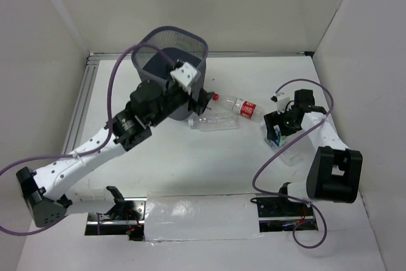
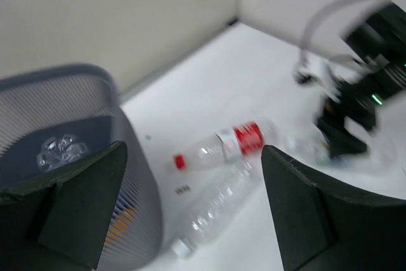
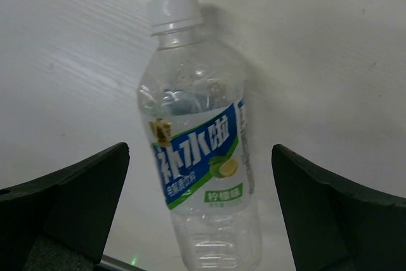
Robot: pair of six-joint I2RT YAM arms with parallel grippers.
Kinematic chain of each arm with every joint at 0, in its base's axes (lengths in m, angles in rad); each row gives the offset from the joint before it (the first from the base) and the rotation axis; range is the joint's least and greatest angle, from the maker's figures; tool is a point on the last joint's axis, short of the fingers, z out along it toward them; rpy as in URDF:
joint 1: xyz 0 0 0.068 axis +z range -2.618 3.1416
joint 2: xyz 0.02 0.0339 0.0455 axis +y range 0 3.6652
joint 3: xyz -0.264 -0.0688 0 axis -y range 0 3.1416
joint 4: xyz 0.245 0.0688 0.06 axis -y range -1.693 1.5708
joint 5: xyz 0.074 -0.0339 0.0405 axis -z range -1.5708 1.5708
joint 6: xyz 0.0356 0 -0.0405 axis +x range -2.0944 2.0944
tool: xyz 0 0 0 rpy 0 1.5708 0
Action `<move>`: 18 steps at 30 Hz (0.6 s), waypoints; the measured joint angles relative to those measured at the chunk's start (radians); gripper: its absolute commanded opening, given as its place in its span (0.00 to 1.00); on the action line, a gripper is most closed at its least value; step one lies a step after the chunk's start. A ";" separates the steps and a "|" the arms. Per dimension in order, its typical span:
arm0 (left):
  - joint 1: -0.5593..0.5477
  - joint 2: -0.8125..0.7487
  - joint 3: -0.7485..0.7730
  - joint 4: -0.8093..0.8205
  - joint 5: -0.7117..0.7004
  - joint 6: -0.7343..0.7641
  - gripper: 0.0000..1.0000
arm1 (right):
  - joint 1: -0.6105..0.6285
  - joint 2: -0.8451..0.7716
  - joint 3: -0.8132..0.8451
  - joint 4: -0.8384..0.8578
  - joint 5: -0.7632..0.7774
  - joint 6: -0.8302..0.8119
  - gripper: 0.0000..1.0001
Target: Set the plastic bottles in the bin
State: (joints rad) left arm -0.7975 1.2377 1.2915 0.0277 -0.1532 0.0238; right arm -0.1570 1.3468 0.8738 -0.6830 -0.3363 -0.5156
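The grey mesh bin [image 1: 171, 49] stands at the back left; in the left wrist view [image 2: 82, 106] a crumpled clear bottle [image 2: 60, 150] lies inside it. A clear bottle with a red cap and red label [image 1: 238, 106] lies on the table to the bin's right, also in the left wrist view [image 2: 228, 144]. A clear label-less bottle [image 1: 214, 122] lies beside it [image 2: 212, 211]. My left gripper [image 1: 204, 101] is open and empty next to the bin [image 2: 193, 201]. My right gripper [image 1: 277, 134] is open, straddling a white-capped, blue-labelled bottle [image 3: 200, 157] lying on the table [image 1: 287, 152].
White walls enclose the table on the left, back and right. An aluminium rail [image 1: 85, 93] runs along the left edge. Purple cables loop over both arms. The right arm [image 2: 355, 106] shows blurred in the left wrist view.
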 measured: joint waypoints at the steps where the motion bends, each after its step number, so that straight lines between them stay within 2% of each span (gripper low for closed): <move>1: -0.029 -0.033 -0.049 -0.004 0.018 0.000 0.99 | 0.005 0.017 -0.001 0.012 0.025 0.006 0.99; 4: -0.096 -0.106 -0.225 0.012 0.033 -0.003 0.99 | 0.021 0.061 -0.016 0.048 0.077 0.016 0.89; 5: -0.122 -0.115 -0.283 0.010 0.032 -0.006 0.99 | 0.028 0.073 -0.024 0.053 0.088 0.017 0.78; 7: -0.164 -0.113 -0.370 -0.012 0.032 -0.011 0.99 | 0.038 0.093 -0.033 0.053 0.093 0.009 0.64; 8: -0.185 -0.108 -0.403 -0.028 0.034 -0.016 0.98 | 0.040 0.095 -0.034 0.055 0.095 0.005 0.52; 10: -0.224 -0.096 -0.451 -0.048 0.030 -0.026 0.97 | 0.042 0.096 -0.034 0.050 0.083 -0.017 0.42; 12: -0.261 -0.078 -0.470 -0.062 0.020 -0.030 0.97 | 0.035 0.090 -0.026 0.027 0.056 -0.039 0.34; 14: -0.291 -0.066 -0.479 -0.059 0.007 -0.032 0.97 | 0.023 0.080 0.019 -0.048 0.001 -0.078 0.32; 16: -0.313 -0.067 -0.500 -0.043 -0.003 -0.037 0.97 | 0.014 0.071 0.152 -0.160 -0.076 -0.113 0.31; 18: -0.325 -0.071 -0.531 -0.024 -0.008 -0.051 0.97 | 0.019 0.067 0.335 -0.203 -0.142 -0.135 0.31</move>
State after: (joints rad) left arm -1.1221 1.1667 0.7601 0.0036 -0.1612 -0.0269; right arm -0.1379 1.4139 1.2083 -0.8856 -0.4778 -0.6502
